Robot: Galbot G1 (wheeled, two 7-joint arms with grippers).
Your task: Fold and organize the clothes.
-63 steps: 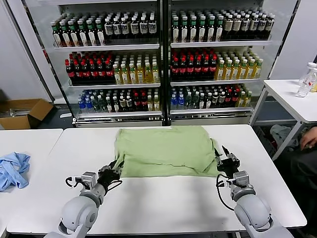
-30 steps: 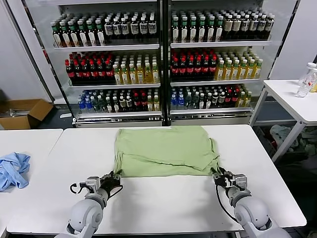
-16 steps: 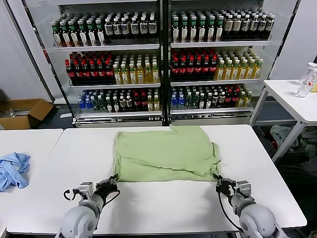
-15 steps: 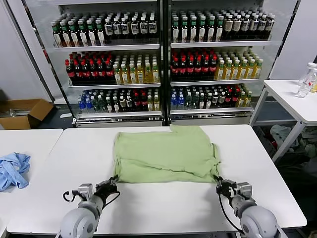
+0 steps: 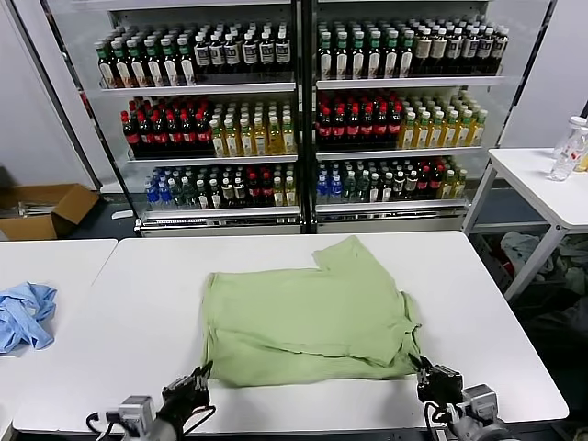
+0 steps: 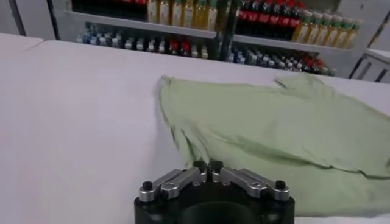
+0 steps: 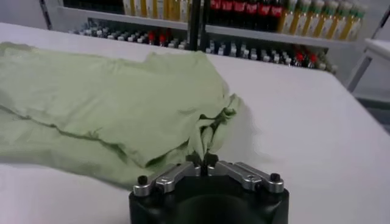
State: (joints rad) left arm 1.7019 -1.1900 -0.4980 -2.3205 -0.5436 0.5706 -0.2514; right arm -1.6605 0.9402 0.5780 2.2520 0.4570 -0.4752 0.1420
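Green T-shirt (image 5: 308,314) spread mid-worktop (image 5: 478,303), near hem close to the front edge; left claw (image 5: 190,392) clenched on the hem's left corner; right claw (image 5: 432,381) clenched on the right corner, fabric bunched there; bare worktop open either side; blue cloth (image 5: 26,312) well apart.

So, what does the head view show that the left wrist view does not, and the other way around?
Only the head view shows the light blue cloth on the side table, the cardboard box on the floor, the whole green T-shirt and the right hand at its near right corner. Only the left wrist view shows the left hand close up, its fingertips together on the shirt's near edge. Both show the T-shirt, the white table and the drink shelves.
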